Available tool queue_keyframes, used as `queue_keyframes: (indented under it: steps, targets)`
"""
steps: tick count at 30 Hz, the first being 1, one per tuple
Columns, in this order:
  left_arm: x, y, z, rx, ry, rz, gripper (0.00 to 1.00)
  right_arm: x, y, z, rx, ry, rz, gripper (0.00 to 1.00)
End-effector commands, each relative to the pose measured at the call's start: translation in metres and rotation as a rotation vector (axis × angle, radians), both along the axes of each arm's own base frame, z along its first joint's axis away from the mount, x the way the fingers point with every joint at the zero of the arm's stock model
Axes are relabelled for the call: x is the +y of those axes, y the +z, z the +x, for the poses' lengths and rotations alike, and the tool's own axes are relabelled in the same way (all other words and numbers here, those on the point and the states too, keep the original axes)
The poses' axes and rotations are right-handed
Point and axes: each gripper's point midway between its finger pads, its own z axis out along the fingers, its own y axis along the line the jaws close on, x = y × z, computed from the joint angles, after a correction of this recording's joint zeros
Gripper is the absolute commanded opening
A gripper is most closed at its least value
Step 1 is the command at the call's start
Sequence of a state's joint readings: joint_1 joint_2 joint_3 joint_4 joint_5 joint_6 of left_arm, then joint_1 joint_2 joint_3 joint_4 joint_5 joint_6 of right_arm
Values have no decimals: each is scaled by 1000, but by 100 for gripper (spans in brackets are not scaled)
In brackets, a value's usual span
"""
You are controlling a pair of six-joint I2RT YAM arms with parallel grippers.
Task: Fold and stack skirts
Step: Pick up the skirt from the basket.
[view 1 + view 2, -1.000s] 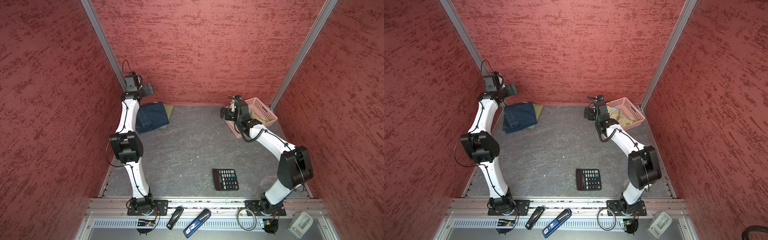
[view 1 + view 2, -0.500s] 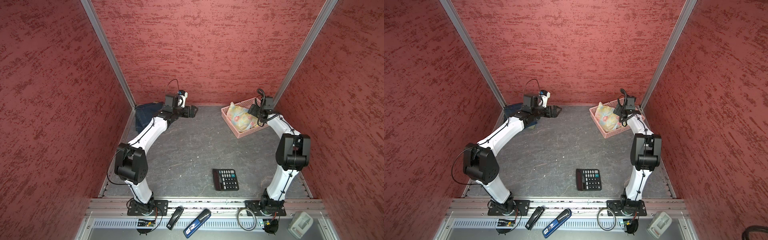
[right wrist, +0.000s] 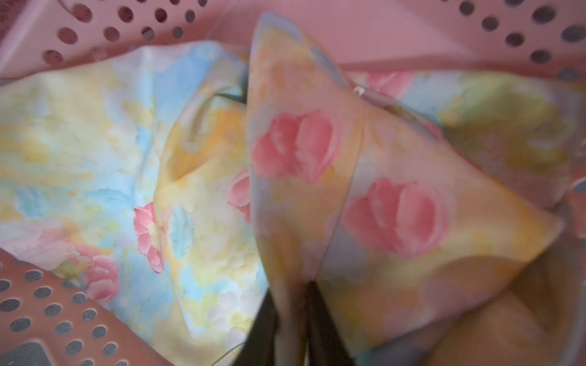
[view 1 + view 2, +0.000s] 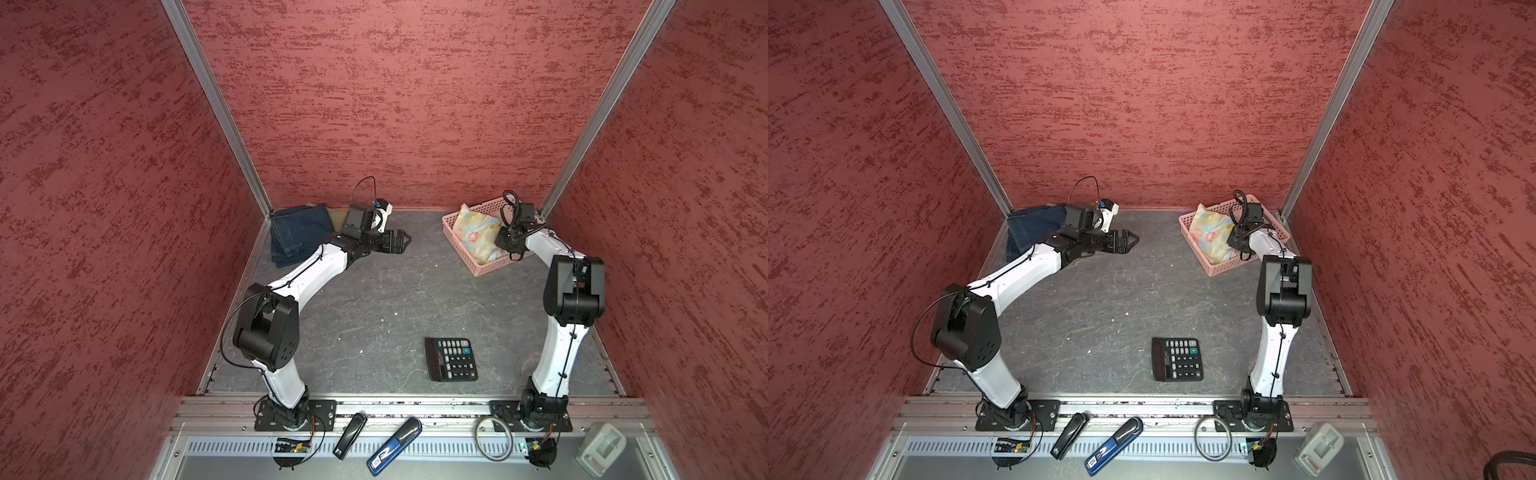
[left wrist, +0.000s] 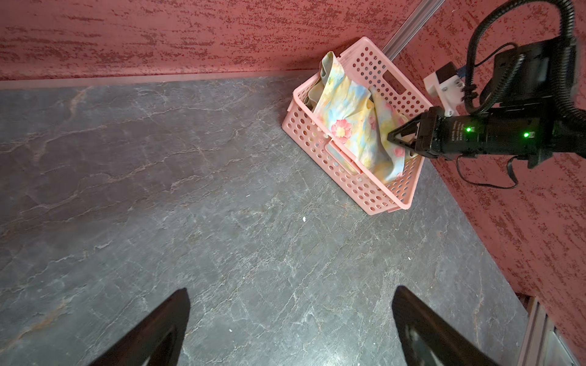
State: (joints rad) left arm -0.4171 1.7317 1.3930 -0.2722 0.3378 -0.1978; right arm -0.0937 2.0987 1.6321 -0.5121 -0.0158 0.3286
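Observation:
The pastel floral skirt (image 4: 473,237) lies bunched in the pink basket (image 4: 484,270) at the back right. My right gripper (image 3: 291,285) reaches into the basket and is shut on a raised fold of that skirt (image 3: 317,174). The left wrist view shows the pinch from the side, the right gripper (image 5: 391,138) against the floral skirt (image 5: 348,126). A folded denim skirt (image 4: 297,237) lies in the back left corner, with an edge of the olive skirt (image 4: 334,215) showing beside it. My left gripper (image 4: 405,240) hovers open over bare table at the back middle, holding nothing.
A black calculator (image 4: 451,358) lies on the table front of centre. Red walls close the back and both sides. The basket (image 5: 317,152) stands askew near the back right corner. Small tools lie on the metal rail in front of the arm bases.
My left arm swung from the back left corner toward the back middle. My right arm moved into the basket, and its jaws closed on the floral skirt.

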Motion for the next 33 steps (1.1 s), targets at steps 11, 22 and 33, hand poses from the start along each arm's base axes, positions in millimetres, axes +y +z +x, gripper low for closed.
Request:
queue_keyframes:
  steps: [11,22,33]
  targets:
    - [50,44,-13,-41,150,-144,100,132,364,-23,-812,320,-97,0]
    - [121,55,-45,-51,351,-201,100,288,468,-123,-1044,624,21,0]
    - [197,55,-77,-38,556,-228,100,307,399,-131,-873,682,118,0]
